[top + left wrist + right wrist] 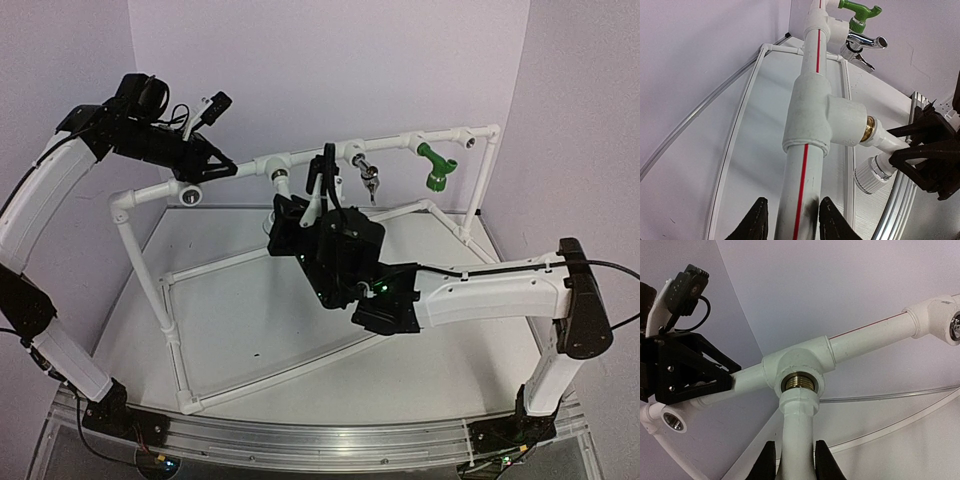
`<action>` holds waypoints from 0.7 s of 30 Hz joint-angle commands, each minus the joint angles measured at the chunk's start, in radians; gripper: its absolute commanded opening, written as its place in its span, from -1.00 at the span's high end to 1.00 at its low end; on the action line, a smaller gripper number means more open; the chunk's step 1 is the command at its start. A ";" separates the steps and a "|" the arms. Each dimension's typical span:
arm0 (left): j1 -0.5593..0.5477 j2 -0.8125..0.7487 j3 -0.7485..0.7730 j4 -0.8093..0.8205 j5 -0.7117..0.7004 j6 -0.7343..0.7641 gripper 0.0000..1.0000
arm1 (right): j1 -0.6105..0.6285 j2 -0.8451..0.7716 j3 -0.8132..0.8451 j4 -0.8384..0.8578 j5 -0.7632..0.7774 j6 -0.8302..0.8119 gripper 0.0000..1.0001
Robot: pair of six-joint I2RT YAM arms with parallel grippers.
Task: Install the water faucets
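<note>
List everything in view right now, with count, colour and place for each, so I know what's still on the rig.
white pipe frame: 1, white with a red stripe, standing on the table
white faucet: 1, white, at the brass-threaded tee on the frame's top bar
chrome faucet: 1, silver, hanging from the top bar, between the white and green ones
green faucet: 1, green, hanging near the top bar's right end
empty sockets: 2, white, one near each end of the top bar
table: 1, white, under the frame
arms: 2, white and black, bases at the near edge
left pincer: 1, black, shut on the top bar
right pincer: 1, black, shut on the white faucet
</note>
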 commanded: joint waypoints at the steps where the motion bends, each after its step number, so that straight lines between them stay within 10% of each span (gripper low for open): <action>1: -0.030 0.063 -0.088 -0.266 0.013 -0.034 0.32 | -0.003 -0.088 0.049 -0.001 -0.064 0.044 1.00; 16: -0.030 0.008 0.009 -0.144 -0.030 -0.123 -0.93 | -0.003 -0.291 -0.073 -0.057 -0.192 -0.080 1.00; 21: -0.030 -0.015 0.078 -0.116 -0.039 -0.216 -0.99 | -0.003 -0.327 -0.114 -0.040 -0.331 -0.262 1.00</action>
